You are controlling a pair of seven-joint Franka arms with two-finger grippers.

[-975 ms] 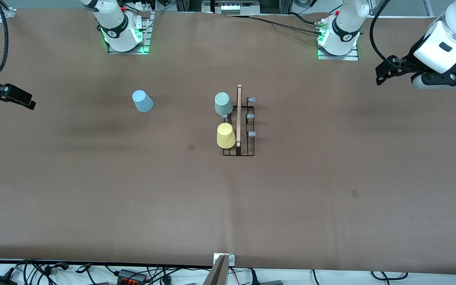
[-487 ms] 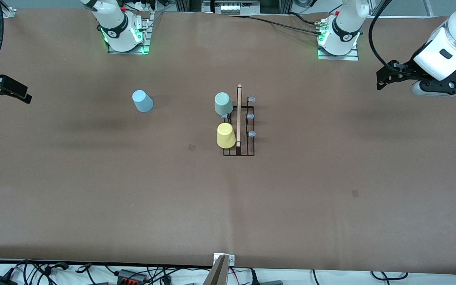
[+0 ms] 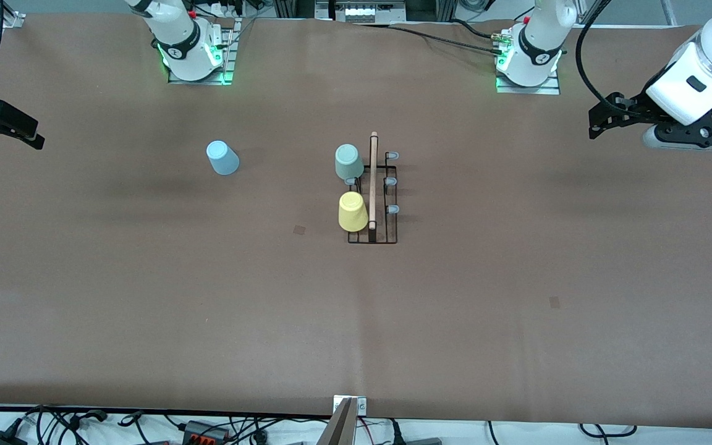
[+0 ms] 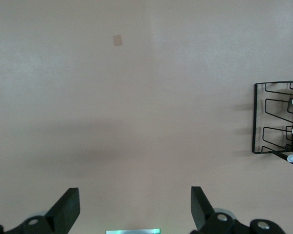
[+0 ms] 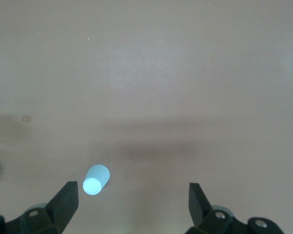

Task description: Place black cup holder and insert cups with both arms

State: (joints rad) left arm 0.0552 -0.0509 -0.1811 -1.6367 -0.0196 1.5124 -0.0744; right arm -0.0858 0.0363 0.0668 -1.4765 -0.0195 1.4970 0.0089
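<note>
I have two pincers, and both hang up in the air with nothing in them. My right pincer (image 3: 33, 137) is out over the tabletop (image 3: 356, 321) at its right arm's end, at about nine o'clock from the rack in the front view. Its fingers are spread wide. My left pincer (image 3: 596, 120) is over the left arm's end, at about two o'clock from the rack, and its fingers are spread wide too.

The black cup holder (image 3: 387, 236) stands in the middle of the tabletop. The grey-green cup (image 3: 348, 162) and the yellow cup (image 3: 353, 211) sit on it, on the side toward the right arm. The yellow one is nearer the front camera. The light blue cup (image 3: 223, 157) is not on the holder yet. It stands alone on the tabletop, at about nine o'clock from the holder and well apart from it.

So I think the blue cup is the job left, and here is what could go wrong.

- The cup is smooth and gets thinner at one end. If I pinch it badly, it could slip out or tip over and roll away.
- One bare peg (image 3: 351, 181) shows between the two cups. That spot looks tight. If I push the blue cup in there, I could knock a neighbour off.
- The holder looks thin and light. A bump from my pincer or the cup could slide it or tip it, and the cups on it could fall.
- The wooden rod (image 3: 373, 179) runs along the top. I could hit it if I come down crooked.

The three pegs (image 3: 391, 182) on the side toward the left arm look free and have more room.
</note>
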